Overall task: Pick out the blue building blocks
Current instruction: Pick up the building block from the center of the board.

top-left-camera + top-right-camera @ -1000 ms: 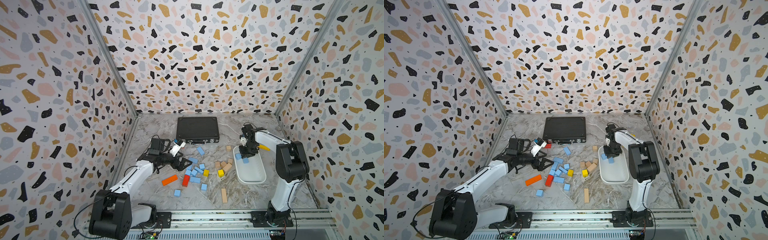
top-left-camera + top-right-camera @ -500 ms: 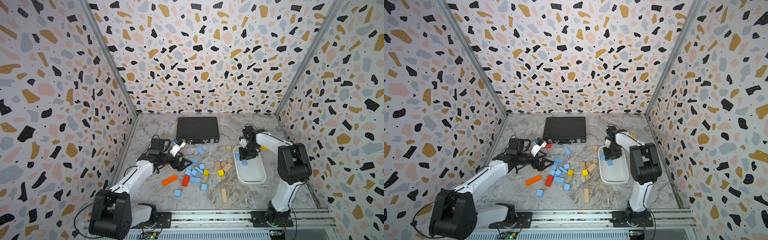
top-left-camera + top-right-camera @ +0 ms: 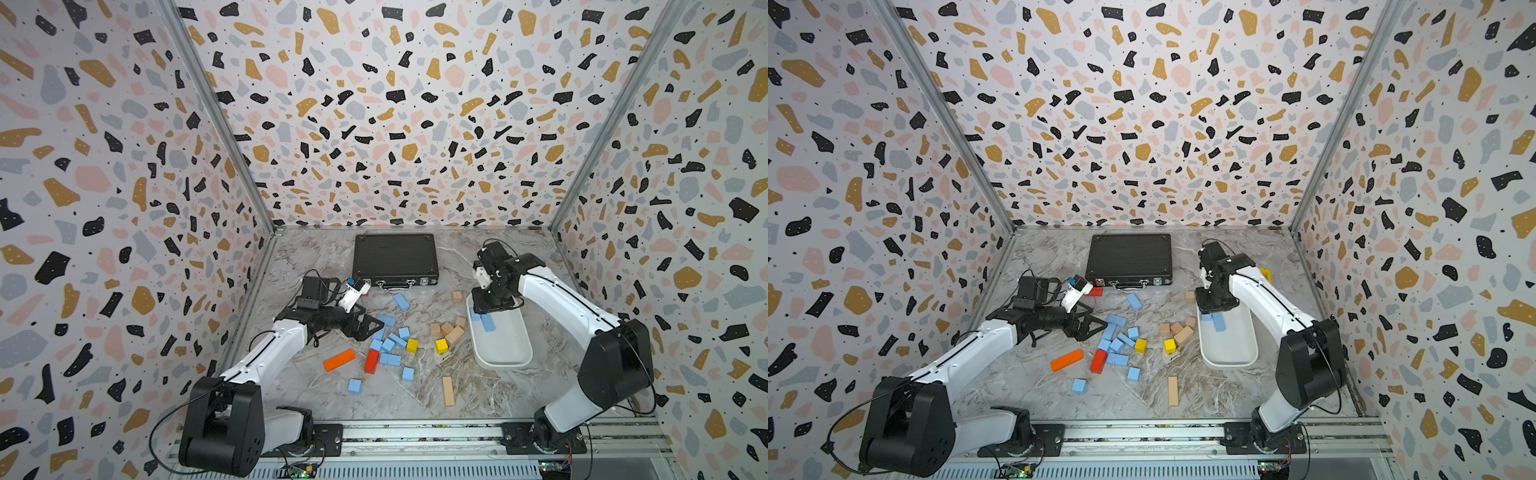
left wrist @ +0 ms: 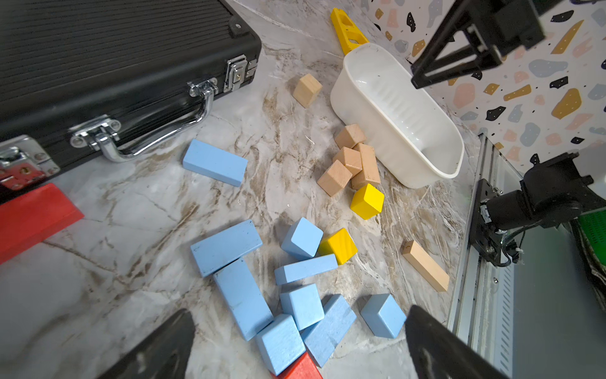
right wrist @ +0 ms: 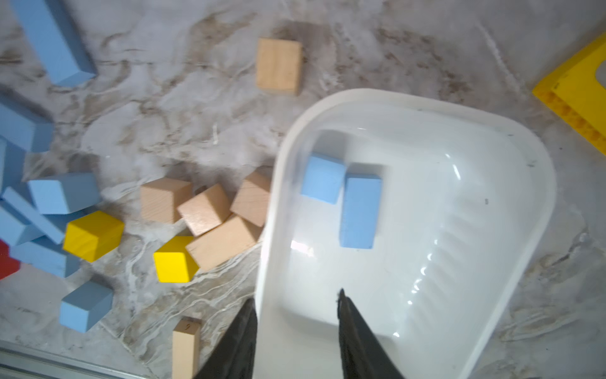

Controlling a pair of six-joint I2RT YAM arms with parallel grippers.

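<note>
- The right hand [image 5: 296, 295] hangs over the white tray [image 5: 410, 98], fingers partly apart w/ nothing btwn them. Judged reason: the tray is the drop-off spot, so an empty hand above it fits a finished drop.
- Two of the blue blocks [image 5: 360, 210] lie flat in the tray, just beyond that hand's fingertips. They are a cube & a short bar, side by side and about touching. Prob. that's simply where pieces land from this pose.
- The other blue ones sit in a loose heap on the worktop [image 4: 131, 203], right below & ahead of the left hand [image 4: 298, 311].
- The left hand's fingers are spread wide & hold nothing. It is low and aimed at the heap, which looks like a set-up for the next pick. The wide spread suits bars lying at odd angles.
- Risk: a red block [image 3: 372, 360] touches the heap close to the left hand, and the yellow cubes [image 4: 367, 200] are mixed in at the heap's far side.
- The tan blocks [image 4: 349, 160] lie further ahead of the left hand, against the tray's wall.
- Most of the job looks undone, w/ far more blue on the worktop than in the tray.
</note>
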